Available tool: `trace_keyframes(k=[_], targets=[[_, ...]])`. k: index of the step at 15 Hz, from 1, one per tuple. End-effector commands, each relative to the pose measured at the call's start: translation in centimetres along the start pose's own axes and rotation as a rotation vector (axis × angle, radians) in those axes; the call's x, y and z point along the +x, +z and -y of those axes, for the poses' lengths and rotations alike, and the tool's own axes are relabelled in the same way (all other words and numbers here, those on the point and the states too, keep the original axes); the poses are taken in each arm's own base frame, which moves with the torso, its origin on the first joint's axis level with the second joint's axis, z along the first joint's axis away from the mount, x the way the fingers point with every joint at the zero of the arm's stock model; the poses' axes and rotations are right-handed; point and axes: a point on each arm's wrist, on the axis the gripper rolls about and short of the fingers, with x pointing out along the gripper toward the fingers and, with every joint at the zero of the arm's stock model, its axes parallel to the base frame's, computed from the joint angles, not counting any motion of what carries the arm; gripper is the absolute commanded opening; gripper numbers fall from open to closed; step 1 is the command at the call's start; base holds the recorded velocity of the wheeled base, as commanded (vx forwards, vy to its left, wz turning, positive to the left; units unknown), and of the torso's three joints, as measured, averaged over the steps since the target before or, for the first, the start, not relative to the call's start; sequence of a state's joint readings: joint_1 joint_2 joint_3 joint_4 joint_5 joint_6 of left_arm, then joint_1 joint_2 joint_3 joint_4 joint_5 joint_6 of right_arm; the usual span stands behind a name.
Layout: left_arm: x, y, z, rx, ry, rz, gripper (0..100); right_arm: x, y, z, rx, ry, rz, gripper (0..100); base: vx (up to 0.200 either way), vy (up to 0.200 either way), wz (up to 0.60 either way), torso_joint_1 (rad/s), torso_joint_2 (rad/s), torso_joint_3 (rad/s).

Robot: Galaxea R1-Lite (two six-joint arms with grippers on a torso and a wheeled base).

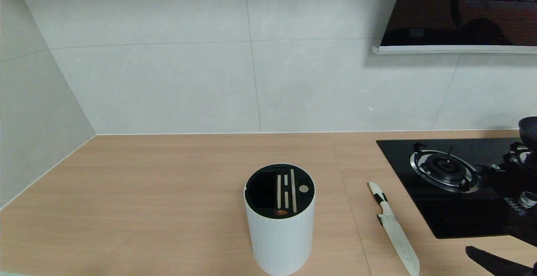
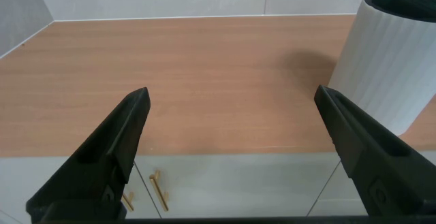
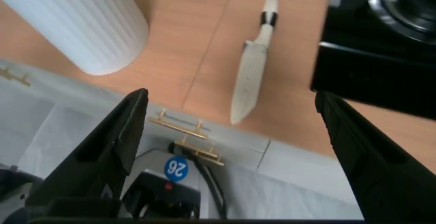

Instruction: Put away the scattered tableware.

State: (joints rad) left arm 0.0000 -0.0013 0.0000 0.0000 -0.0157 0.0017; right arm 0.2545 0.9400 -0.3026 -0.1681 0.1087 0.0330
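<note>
Head view: cream, black-banded knife point(image 1: 393, 227) lies flat; left hand point(image 2: 231, 98) and right hand point(image 3: 231, 98) gape.

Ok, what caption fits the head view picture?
Pale knife lies flat on wooden counter between white cylindrical holder and black hob.

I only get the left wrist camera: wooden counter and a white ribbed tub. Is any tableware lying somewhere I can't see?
Observer: Yes, a knife lies flat on the counter, between the white tub and the stove.
Operator: Which way does its handle point?
Observer: The handle points toward the back wall, and the blade tip points toward the counter's front edge.
</note>
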Motion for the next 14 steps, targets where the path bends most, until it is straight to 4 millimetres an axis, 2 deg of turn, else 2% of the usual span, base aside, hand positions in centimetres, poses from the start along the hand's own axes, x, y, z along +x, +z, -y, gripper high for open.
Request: trace_keyframes(k=[1, 2, 4, 6, 7, 11, 14], targets=[[0.0, 0.0, 0.0, 0.0, 0.0, -0.001, 100, 6.5, 1.0, -0.1, -0.013, 0.017, -0.131, 100, 0.0, 0.0, 0.0, 0.0, 0.0, 0.0], [0.0, 0.0, 0.0, 0.0, 0.0, -0.001, 100, 7.6, 1.0, 0.0, -0.016, 0.006, -0.134, 100, 0.0, 0.0, 0.0, 0.0, 0.0, 0.0], [0.0, 0.0, 0.0, 0.0, 0.0, -0.001, 100, 11.7, 1.0, 0.2, -0.02, -0.003, -0.126, 100, 0.0, 0.0, 0.0, 0.0, 0.0, 0.0], [0.0, 0.0, 0.0, 0.0, 0.0, -0.001, 100, 13.3, 0.7, 0.4, -0.022, -0.018, -0.132, 100, 0.0, 0.0, 0.0, 0.0, 0.0, 0.0], [0.0, 0.0, 0.0, 0.0, 0.0, -0.001, 100, 15.0, -0.2, 0.6, -0.023, -0.063, -0.156, 100, 0.0, 0.0, 0.0, 0.0, 0.0, 0.0], [0.0, 0.0, 0.0, 0.001, 0.0, -0.001, 100, 17.6, -1.3, 0.9, -0.023, -0.141, -0.152, 100, 0.0, 0.0, 0.0, 0.0, 0.0, 0.0], [0.0, 0.0, 0.0, 0.0, 0.0, -0.001, 100, 20.0, -2.5, 0.2, 0.006, -0.201, -0.125, 100, 0.0, 0.0, 0.0, 0.0, 0.0, 0.0]])
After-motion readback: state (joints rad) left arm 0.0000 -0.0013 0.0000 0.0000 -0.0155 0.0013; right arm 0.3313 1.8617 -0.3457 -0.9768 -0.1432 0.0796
